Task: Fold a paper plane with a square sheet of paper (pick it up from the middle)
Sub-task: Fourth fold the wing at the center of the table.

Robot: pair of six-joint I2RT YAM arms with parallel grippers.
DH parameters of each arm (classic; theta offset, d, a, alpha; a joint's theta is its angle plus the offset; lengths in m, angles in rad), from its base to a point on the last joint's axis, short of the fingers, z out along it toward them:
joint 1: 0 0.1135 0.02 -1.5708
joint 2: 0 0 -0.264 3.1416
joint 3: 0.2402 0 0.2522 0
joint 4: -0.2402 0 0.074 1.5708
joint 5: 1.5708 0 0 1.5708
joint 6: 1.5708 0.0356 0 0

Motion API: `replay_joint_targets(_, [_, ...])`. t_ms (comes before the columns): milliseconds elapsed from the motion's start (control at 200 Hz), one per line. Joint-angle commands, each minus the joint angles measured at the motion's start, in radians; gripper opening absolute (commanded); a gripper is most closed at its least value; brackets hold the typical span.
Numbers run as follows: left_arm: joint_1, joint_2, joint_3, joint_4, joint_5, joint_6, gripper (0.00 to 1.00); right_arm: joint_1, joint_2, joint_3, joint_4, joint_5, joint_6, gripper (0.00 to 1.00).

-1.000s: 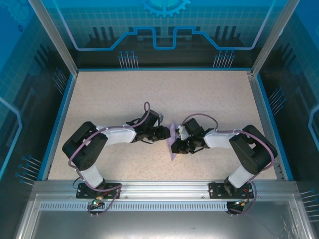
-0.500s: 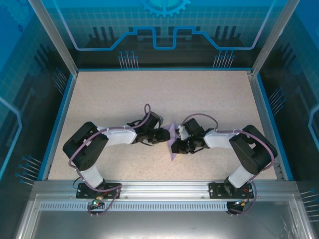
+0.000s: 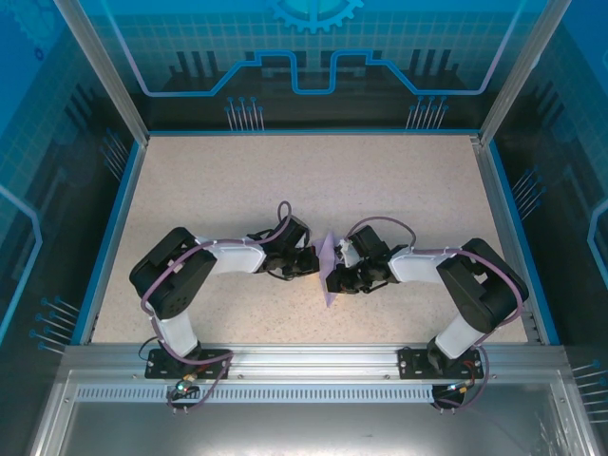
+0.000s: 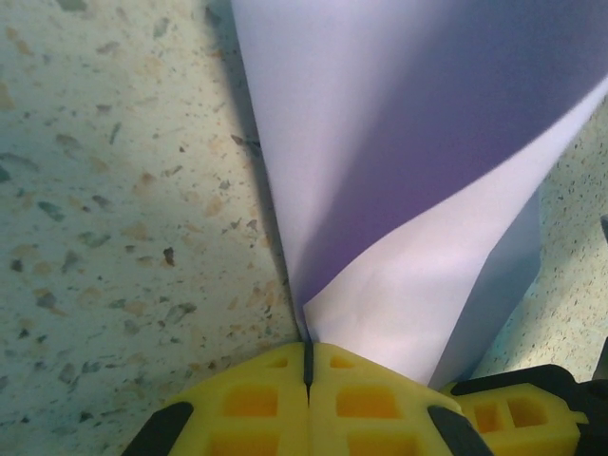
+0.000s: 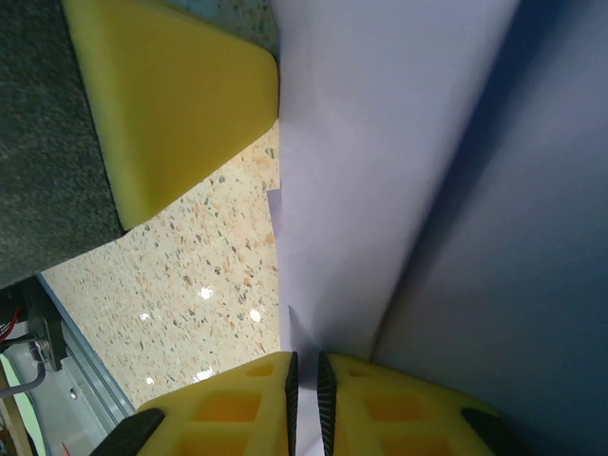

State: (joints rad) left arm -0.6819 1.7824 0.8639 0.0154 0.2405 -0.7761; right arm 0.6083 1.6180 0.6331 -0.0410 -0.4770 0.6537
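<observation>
Even, bright light throughout; the square sheet of paper (image 4: 399, 142) shades itself purple, close-ups slightly soft.

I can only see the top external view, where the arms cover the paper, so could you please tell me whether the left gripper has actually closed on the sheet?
Observer: Yes. In the left wrist view the left gripper is shut. Its yellow fingers meet, and the lilac sheet is pinched in the seam between them.
Operator: Thank you. Is the right gripper holding it as well?
Observer: Yes. In the right wrist view the right gripper is closed on an edge of the same sheet, with only a thin slit left between its jaws.
</observation>
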Motion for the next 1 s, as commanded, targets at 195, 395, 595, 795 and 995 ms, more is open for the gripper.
replay_joint_targets(195, [-0.005, 0.041, 0.043, -0.087, -0.047, 0.061, 0.0, 0.021, -0.007, -0.042, -0.017, 0.034, -0.005, 0.21])
replay_joint_targets(395, [-0.004, 0.074, 0.074, -0.136, -0.074, 0.091, 0.0, 0.021, -0.019, -0.043, -0.009, 0.026, -0.005, 0.23])
replay_joint_targets(595, [-0.007, 0.102, 0.095, -0.18, -0.101, 0.125, 0.0, 0.007, -0.08, -0.029, -0.029, 0.016, -0.004, 0.29])
replay_joint_targets(795, [-0.01, 0.132, 0.107, -0.181, -0.101, 0.134, 0.0, -0.037, -0.137, -0.017, -0.038, -0.007, 0.005, 0.3])
replay_joint_targets(995, [-0.01, 0.143, 0.106, -0.174, -0.098, 0.135, 0.0, -0.085, -0.126, -0.001, 0.019, -0.035, 0.032, 0.26])
